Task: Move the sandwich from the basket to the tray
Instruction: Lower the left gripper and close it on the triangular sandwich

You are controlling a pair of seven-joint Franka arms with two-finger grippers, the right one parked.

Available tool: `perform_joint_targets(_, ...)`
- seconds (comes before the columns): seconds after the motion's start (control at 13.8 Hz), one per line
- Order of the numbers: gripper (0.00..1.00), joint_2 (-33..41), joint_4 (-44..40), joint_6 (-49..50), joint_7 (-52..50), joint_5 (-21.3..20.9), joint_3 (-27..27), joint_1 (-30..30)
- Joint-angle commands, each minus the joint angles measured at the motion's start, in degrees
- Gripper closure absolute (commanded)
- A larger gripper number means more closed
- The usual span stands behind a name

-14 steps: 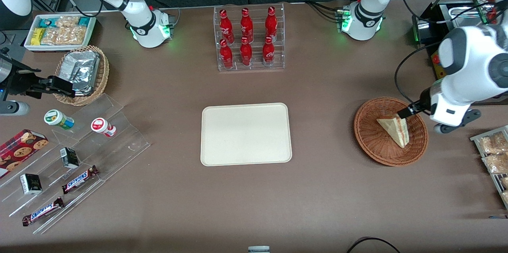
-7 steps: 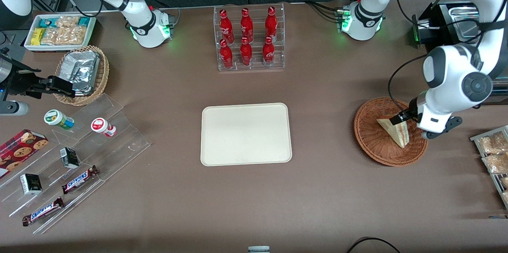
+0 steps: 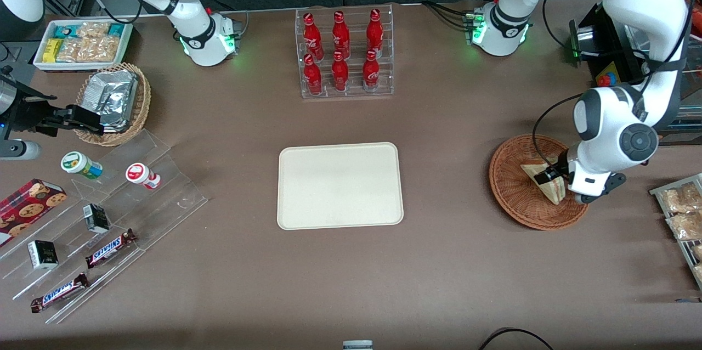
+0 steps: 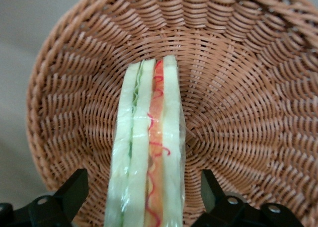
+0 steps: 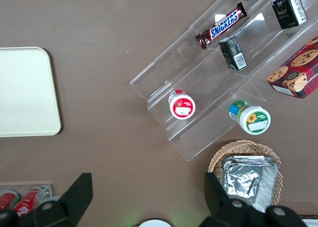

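The sandwich [image 3: 533,168], a clear-wrapped pale wedge with a red-pink stripe, lies in the reddish-brown wicker basket [image 3: 513,204] toward the working arm's end of the table. My left gripper [image 3: 549,177] is lowered into the basket over the wedge. In the left wrist view the sandwich [image 4: 149,147] runs between the two black fingers [image 4: 74,191], and a gap shows on each side, so the gripper [image 4: 144,199] is open around it. The woven basket wall [image 4: 238,88] fills that view. The cream-white tray [image 3: 340,185] sits bare at mid-table, its corner also in the right wrist view [image 5: 25,93].
A clear rack of red bottles [image 3: 344,54] stands farther from the front camera than the tray. Snack packs [image 3: 683,213] lie beside the basket at the table's edge, with a black appliance [image 3: 609,43] above them. A clear stepped stand [image 3: 109,218] with snacks and a tan basket [image 3: 112,103] sit toward the parked arm's end.
The left arm has come down over the basket. The gripper moved from the sandwich's upper corner to straddle its middle. The sandwich has not moved.
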State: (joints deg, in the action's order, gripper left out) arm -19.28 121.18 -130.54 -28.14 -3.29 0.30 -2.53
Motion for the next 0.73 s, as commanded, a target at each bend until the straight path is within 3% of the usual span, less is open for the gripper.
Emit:
perform_joint_targets(0.0,0.00,-2.33,-0.50,-2.16,-1.56,-1.28,-0.21,-0.02)
perform_joint_targets(0.07,0.02,-2.95,-0.50,-2.87,-1.65,-1.28,-0.21,-0.02)
perform_joint_targets(0.22,0.68,-2.87,-0.07,-2.96,-1.56,-1.37,-0.21,-0.02)
perform_joint_targets(0.29,0.91,-2.26,0.11,-2.53,-1.56,-1.37,-0.21,-0.02)
perform_joint_targets(0.44,1.00,-0.33,-0.85,0.18,-1.39,-1.37,-0.21,-0.02)
perform_joint_targets(0.65,1.00,1.43,-9.08,12.81,-1.12,-1.19,-0.56,0.68)
